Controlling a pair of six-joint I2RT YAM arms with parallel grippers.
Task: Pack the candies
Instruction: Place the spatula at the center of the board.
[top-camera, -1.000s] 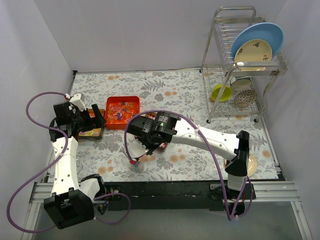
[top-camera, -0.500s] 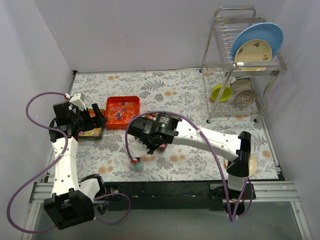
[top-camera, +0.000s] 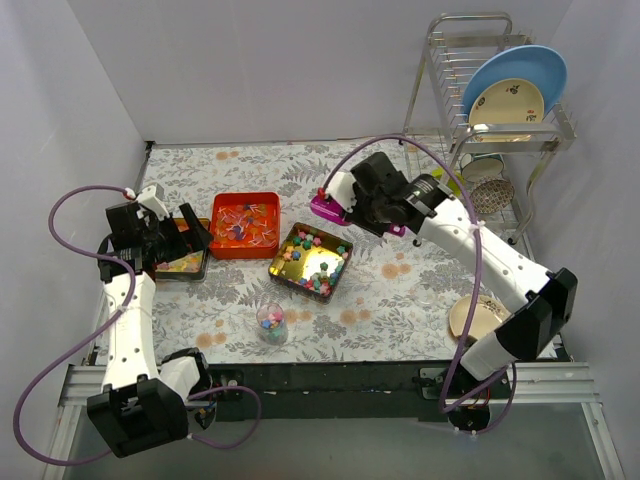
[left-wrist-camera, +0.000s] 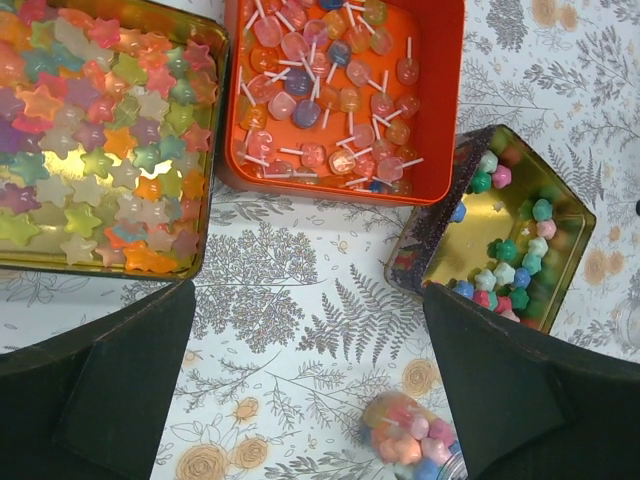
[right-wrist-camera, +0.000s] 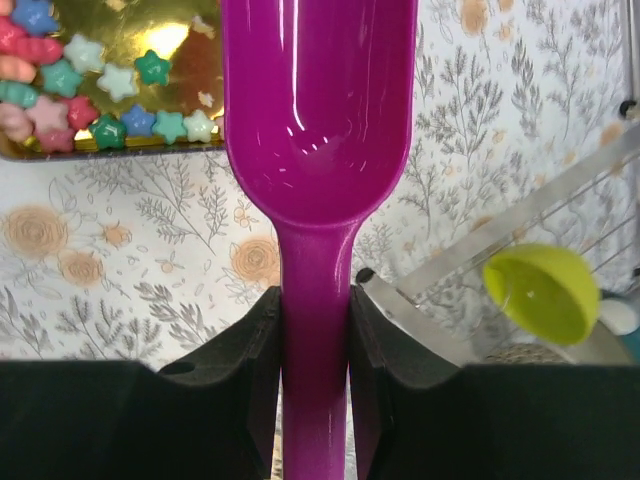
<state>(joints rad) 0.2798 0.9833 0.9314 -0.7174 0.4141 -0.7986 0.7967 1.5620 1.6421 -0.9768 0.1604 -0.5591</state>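
My right fingers (right-wrist-camera: 250, 350) are pinched narrow on the handle of the purple scoop (right-wrist-camera: 315, 120), which hangs by the far corner of the gold tin (left-wrist-camera: 425, 240), close to the candies (left-wrist-camera: 506, 250) in it but not touching them. My left fingers (left-wrist-camera: 100, 390) are spread wide above the tabletop (left-wrist-camera: 300, 310). More candies sit in the orange tin (left-wrist-camera: 445, 100) ahead of them, and a little jar (left-wrist-camera: 410, 435) is below, by the right-hand one.

Glossy plastic scoop (right-wrist-camera: 318, 120), mirror-gold tin (left-wrist-camera: 500, 230)

The table (top-camera: 400, 290) bears an orange tray (top-camera: 243, 253), gold tray (top-camera: 315, 262), rack (top-camera: 447, 70), cup (top-camera: 272, 338) (holding candies (top-camera: 270, 320)).
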